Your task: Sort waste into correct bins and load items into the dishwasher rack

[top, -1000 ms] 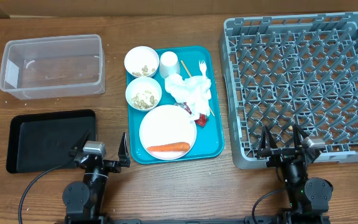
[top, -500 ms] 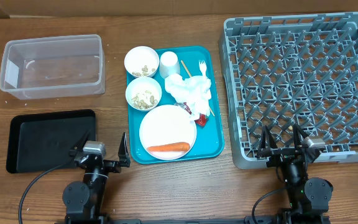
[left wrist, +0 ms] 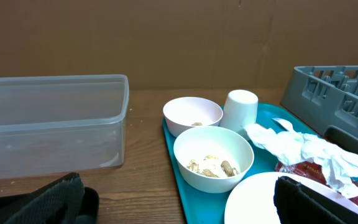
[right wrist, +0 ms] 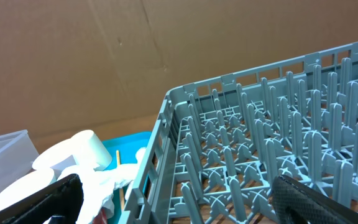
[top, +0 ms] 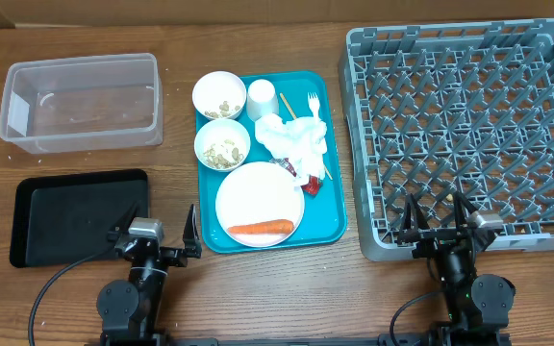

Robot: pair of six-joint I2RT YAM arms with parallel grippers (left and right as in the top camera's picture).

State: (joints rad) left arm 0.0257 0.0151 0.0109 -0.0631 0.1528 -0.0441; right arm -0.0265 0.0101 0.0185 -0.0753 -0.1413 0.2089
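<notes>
Overhead: my left pincer (top: 154,234) sits at the near edge of the wooden worktop (top: 258,288), jaws spread wide, holding nothing. My right pincer (top: 438,226) is the same, with its fingers over the near rim of the large grey plastic dishwasher rack (top: 354,144). The clear rectangular plastic tub (top: 80,135) is far left. The shallow black rectangular tray (top: 80,216) is in front of it, just left of my left pincer. The teal serving tray (top: 330,192) lies between the bins and the rack. On it are two small white bowls (top: 219,94) (top: 223,146) with pale grainy scraps, a small white cup (top: 261,96), a white plastic fork (top: 313,104) and a thin wooden stick (top: 285,104). It also holds crumpled white paper napkins (top: 294,139) and a small red wrapper (top: 311,183). The orange carrot (top: 261,229) lies on the large round white plate (top: 258,197).

Left wrist: both fingers are at the bottom corners, well apart. The tub (left wrist: 55,124) is on the left. Both bowls, the cup (left wrist: 240,109), the napkins (left wrist: 297,146) and the wrapper (left wrist: 297,168) are ahead, and a rack corner (left wrist: 334,81) is on the right.

Right wrist: the fingers are apart again. The rack pegs (right wrist: 260,143) fill the view, with blurred white dishes at lower left.
</notes>
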